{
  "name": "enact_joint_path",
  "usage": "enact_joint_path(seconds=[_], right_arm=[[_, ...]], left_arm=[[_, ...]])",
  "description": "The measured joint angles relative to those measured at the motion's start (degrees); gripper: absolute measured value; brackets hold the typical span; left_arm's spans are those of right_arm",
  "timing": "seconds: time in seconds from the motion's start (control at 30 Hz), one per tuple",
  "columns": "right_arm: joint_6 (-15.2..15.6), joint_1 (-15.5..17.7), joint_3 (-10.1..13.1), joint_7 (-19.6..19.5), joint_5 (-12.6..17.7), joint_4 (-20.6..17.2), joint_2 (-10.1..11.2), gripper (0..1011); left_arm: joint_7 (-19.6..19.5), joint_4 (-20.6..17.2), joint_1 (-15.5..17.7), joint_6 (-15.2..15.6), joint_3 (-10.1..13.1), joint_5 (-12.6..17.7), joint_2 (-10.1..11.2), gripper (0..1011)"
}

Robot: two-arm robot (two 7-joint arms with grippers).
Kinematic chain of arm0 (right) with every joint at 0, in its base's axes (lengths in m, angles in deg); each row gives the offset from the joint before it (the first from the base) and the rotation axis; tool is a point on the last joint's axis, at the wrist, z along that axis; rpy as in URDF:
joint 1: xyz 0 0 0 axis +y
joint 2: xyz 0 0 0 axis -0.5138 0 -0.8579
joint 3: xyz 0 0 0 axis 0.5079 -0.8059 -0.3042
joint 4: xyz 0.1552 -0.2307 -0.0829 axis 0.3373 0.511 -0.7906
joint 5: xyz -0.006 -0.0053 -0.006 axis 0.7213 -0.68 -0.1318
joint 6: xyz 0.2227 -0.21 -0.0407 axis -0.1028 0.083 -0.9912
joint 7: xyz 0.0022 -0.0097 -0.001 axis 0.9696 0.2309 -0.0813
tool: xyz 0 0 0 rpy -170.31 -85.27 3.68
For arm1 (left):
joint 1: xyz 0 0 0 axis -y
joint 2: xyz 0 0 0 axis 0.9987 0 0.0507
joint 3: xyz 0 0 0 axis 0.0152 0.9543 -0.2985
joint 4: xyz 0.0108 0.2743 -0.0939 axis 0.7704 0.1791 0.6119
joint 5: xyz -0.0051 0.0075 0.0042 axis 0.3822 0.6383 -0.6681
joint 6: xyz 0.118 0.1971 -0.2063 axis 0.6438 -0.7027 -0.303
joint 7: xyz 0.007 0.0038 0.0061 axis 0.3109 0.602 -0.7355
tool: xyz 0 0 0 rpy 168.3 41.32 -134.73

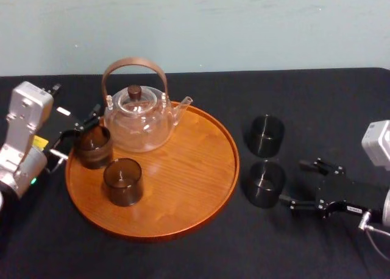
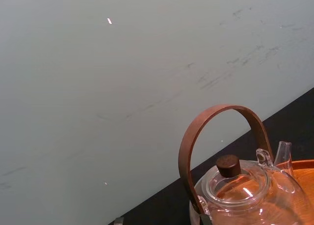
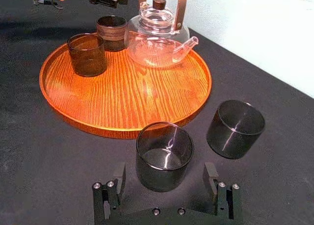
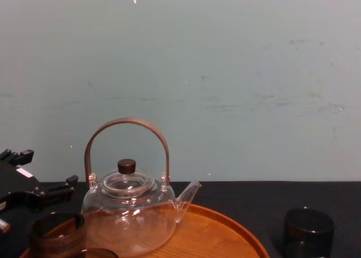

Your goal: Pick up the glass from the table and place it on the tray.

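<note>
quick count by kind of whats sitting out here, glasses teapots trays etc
tray: 1
teapot: 1
glasses: 4 (on tray: front, back; off tray: far, near)
total: 6

Soft, even light here, and it looks to come from above. The wall (image 4: 225,72) is lit flat, no hot spots. The black counter (image 1: 304,242) soaks it all up, so shadows barely register there. The wooden tray (image 3: 132,97) glows, a pale sheen running across its grain. Small white glints sit on the glass teapot (image 2: 245,190), and a bright reflection curls inside the dark glass (image 3: 164,158) beside the tray's rim.
</note>
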Motion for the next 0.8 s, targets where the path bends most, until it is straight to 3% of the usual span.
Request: enact_joint_path(seconds=[0.8], right_arm=[[2.4,-5.5,-4.0,-0.4,-1.7,3.8,-3.9,1002]], left_arm=[[0.0,0.0,0.0,0.0,0.0,0.0,0.0,1001]])
